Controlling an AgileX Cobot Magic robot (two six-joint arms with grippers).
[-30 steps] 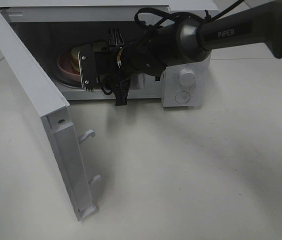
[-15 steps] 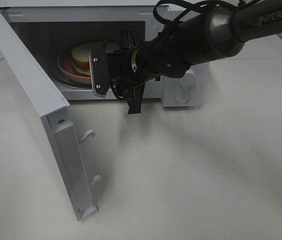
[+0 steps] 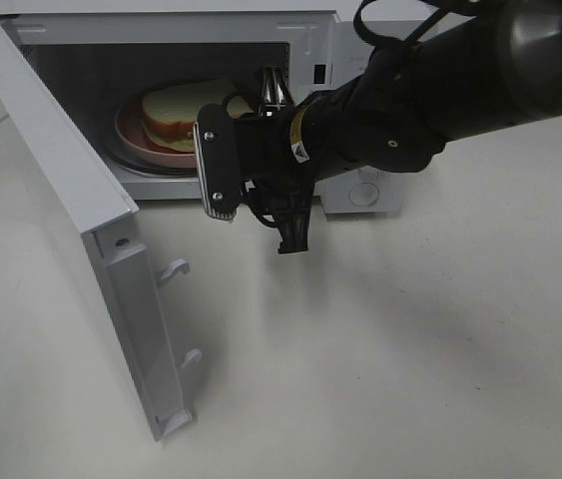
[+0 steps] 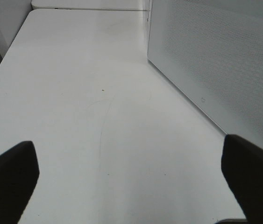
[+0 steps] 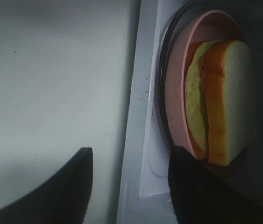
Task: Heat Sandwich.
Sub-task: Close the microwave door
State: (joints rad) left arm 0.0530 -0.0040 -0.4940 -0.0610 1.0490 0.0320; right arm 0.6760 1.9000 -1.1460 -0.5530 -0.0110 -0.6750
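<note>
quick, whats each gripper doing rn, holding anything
left gripper: open, holding nothing
right gripper: open, holding nothing, not touching the sandwich

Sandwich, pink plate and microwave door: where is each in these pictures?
sandwich (image 3: 186, 104): high camera view, top bread slice.
pink plate (image 3: 125, 131): high camera view, left rim.
microwave door (image 3: 58, 140): high camera view, top edge.

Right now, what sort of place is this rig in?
Likely a lab test bench staged as a kitchen, not a real one: a white microwave with its door open stands on a plain white table, the sandwich on a pink plate inside.
</note>
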